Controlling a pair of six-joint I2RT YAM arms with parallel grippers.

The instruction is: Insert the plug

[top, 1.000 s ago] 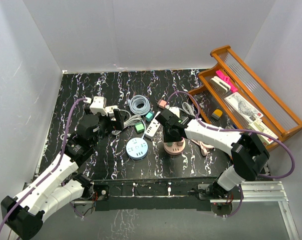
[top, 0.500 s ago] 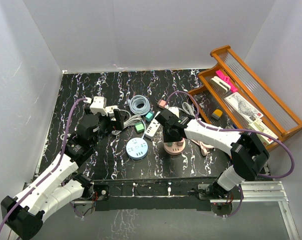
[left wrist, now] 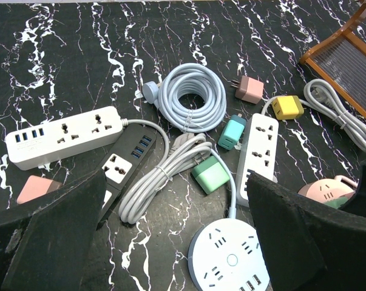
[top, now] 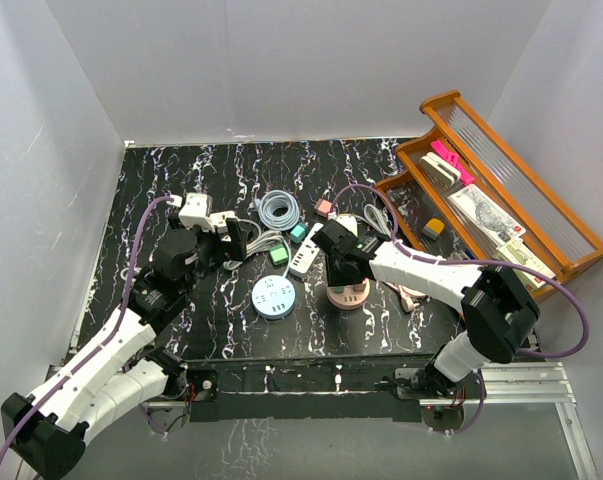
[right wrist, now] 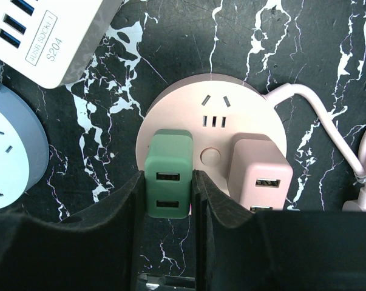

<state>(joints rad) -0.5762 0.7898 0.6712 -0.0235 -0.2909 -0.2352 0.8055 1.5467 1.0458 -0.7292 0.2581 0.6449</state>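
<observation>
You have the right gripper [right wrist: 167, 203] pinching the green plug [right wrist: 168, 173], which stands on the pink round socket [right wrist: 213, 100] beside a pink charger [right wrist: 260, 176], likely to press it home, while your left gripper [left wrist: 176, 185] hangs spread wide and empty

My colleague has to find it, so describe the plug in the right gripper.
Look for the round pink hub beside the round blue hub. Two chargers stand on it: the right gripper clamps the green charger, not the pink charger.
</observation>
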